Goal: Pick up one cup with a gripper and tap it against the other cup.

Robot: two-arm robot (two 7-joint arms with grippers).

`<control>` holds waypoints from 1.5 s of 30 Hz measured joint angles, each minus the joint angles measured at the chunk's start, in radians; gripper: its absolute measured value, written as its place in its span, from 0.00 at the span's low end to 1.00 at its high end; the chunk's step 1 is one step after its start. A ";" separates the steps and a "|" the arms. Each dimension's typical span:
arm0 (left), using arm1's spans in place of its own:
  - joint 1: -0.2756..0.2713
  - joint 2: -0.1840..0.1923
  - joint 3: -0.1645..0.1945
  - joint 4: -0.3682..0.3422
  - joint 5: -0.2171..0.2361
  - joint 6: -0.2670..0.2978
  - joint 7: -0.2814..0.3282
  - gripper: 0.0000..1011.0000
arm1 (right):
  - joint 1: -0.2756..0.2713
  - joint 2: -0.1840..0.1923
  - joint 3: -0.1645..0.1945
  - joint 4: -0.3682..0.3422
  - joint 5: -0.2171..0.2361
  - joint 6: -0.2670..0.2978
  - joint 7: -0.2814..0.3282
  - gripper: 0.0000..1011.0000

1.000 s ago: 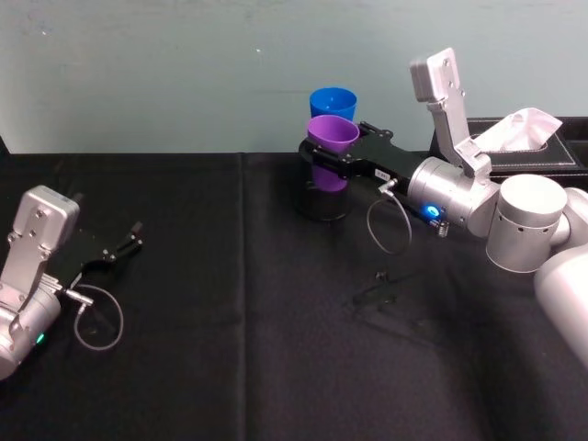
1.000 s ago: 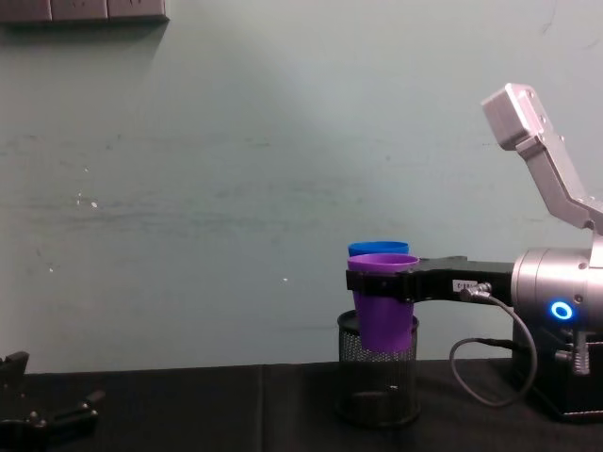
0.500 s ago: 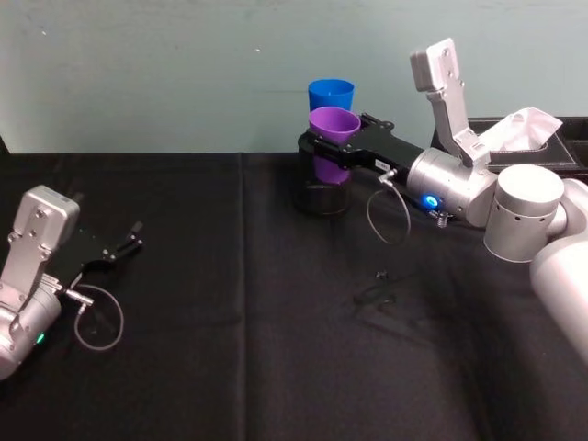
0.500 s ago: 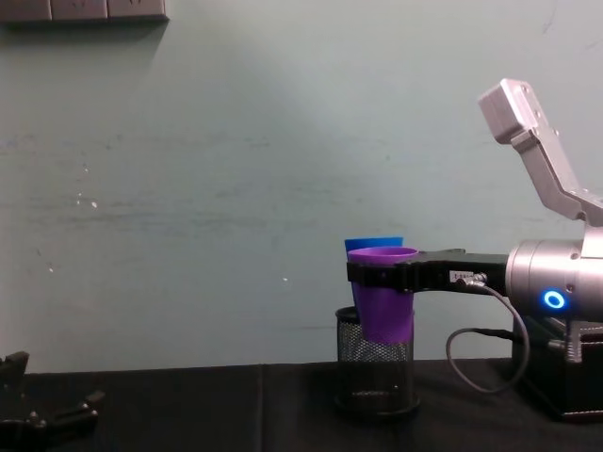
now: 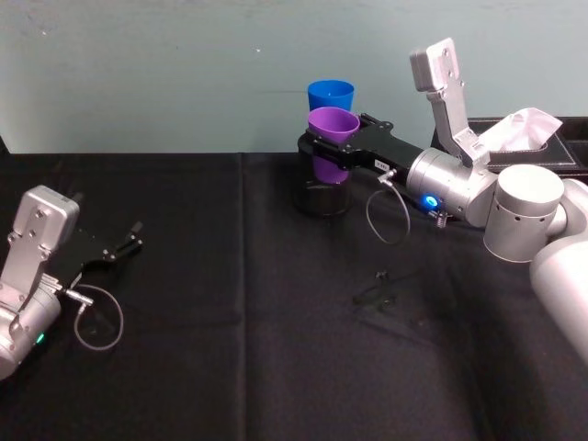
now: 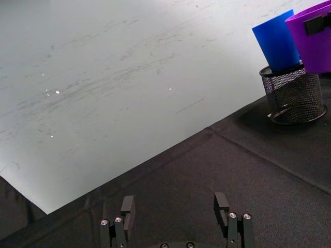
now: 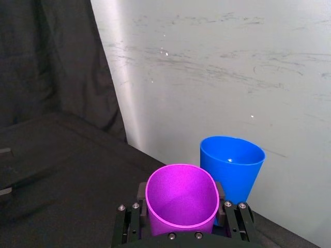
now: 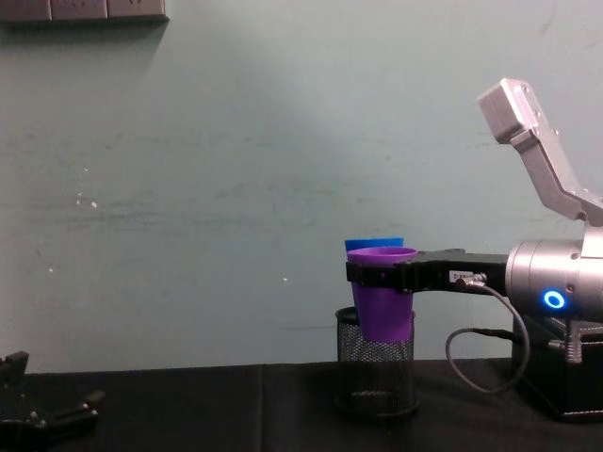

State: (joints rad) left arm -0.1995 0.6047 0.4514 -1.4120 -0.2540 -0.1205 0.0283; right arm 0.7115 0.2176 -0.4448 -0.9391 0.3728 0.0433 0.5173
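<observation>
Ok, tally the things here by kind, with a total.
Cups: 2 (purple cup held by the right gripper, blue cup in the mesh pen holder)
Mesh pen holder: 1
Tissue box: 1
Total: 4; the left gripper sits open at far left.

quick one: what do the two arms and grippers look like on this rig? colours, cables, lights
Both: black flat two-finger gripper, silver cylindrical wrist, silver boxy bracket on top, looped grey cable. The right gripper has a white label and a blue ring light on its wrist. The left gripper has a small green light on its wrist.
</observation>
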 joint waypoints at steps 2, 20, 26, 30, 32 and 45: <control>0.000 0.000 0.000 0.000 0.000 0.000 0.000 0.99 | 0.000 0.000 0.000 0.000 0.000 0.000 0.000 0.71; 0.000 0.000 0.000 0.000 0.000 0.000 0.000 0.99 | -0.001 0.001 -0.001 -0.001 0.001 0.000 -0.001 0.71; 0.000 0.000 0.000 0.000 0.000 0.000 0.000 0.99 | -0.001 0.001 -0.001 -0.001 0.001 0.000 -0.001 0.71; 0.000 0.000 0.000 0.000 0.000 0.000 0.000 0.99 | -0.001 0.001 -0.001 -0.001 0.001 0.000 -0.001 0.71; 0.000 0.000 0.000 0.000 0.000 0.000 0.000 0.99 | -0.001 0.001 -0.001 -0.001 0.001 0.000 -0.001 0.71; 0.000 0.000 0.000 0.000 0.000 0.000 0.000 0.99 | -0.001 0.001 -0.001 -0.001 0.001 0.000 -0.001 0.71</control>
State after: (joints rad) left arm -0.1995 0.6047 0.4514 -1.4120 -0.2539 -0.1205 0.0283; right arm 0.7103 0.2189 -0.4463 -0.9405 0.3739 0.0434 0.5167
